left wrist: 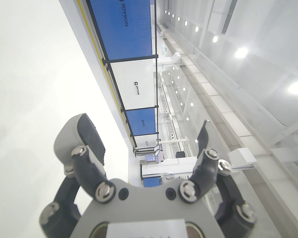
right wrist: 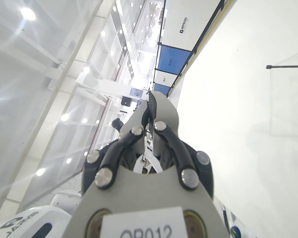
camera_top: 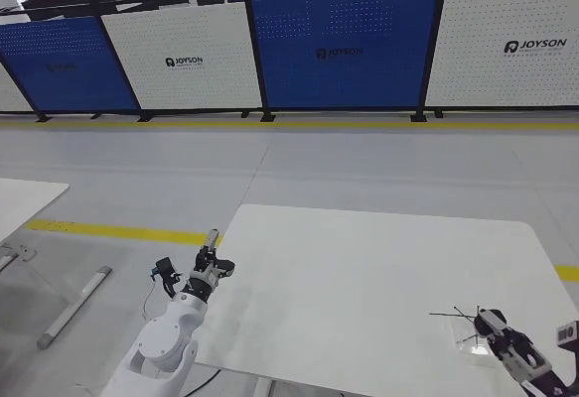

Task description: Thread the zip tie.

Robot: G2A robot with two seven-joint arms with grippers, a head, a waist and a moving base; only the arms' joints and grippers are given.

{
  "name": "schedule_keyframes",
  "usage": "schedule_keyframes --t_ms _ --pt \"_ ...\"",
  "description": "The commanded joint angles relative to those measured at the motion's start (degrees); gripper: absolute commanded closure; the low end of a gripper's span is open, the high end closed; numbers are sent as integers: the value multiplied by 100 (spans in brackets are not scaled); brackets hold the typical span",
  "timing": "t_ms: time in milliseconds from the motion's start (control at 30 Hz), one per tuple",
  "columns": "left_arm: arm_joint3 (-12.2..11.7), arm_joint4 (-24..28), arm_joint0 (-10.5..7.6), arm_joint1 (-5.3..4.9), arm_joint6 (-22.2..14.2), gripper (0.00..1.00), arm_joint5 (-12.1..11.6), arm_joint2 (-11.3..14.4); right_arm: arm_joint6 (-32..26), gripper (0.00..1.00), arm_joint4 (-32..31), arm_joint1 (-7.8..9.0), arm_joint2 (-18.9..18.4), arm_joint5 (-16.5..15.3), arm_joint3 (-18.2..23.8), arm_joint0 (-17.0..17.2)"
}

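Firstly, zip tie (camera_top: 449, 316): black, thin, lying flat on the white table (camera_top: 368, 288) near its front right corner. In the right wrist view the zip tie (right wrist: 285, 66) shows its small head end. It rests across the edge of a clear plastic sheet (right wrist: 288, 100). A second thin black strand crosses it in the top view; detail too fine to tell more.

Right gripper (camera_top: 481, 320): just beside the strands, at the table's front right corner. Fingers (right wrist: 151, 105) pressed together; a dark sliver shows at their tip, and whether anything is pinched there cannot be told.

Left gripper (camera_top: 210, 243): at the table's left edge, well apart from the zip tie. From its own wrist camera the left gripper (left wrist: 145, 122) has its fingers spread wide, nothing between them.

Surroundings: blue and white partition panels (camera_top: 344, 50) behind; yellow floor line (camera_top: 120, 232); corner of another white table (camera_top: 1, 208) at far left.
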State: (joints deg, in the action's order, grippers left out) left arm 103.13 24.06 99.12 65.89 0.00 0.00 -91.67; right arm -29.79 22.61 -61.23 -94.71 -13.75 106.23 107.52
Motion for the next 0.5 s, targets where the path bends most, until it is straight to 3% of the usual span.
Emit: schedule_keyframes --t_ms 0,267,467 --pt "0 0 0 0 0 0 0 0 0 100 0 0 0 0 0 0" --pt "0 0 0 0 0 0 0 0 69 100 122 -14 65 98 -20 -30" --pt "0 0 0 0 0 0 0 0 924 100 -19 -114 501 38 54 -258"
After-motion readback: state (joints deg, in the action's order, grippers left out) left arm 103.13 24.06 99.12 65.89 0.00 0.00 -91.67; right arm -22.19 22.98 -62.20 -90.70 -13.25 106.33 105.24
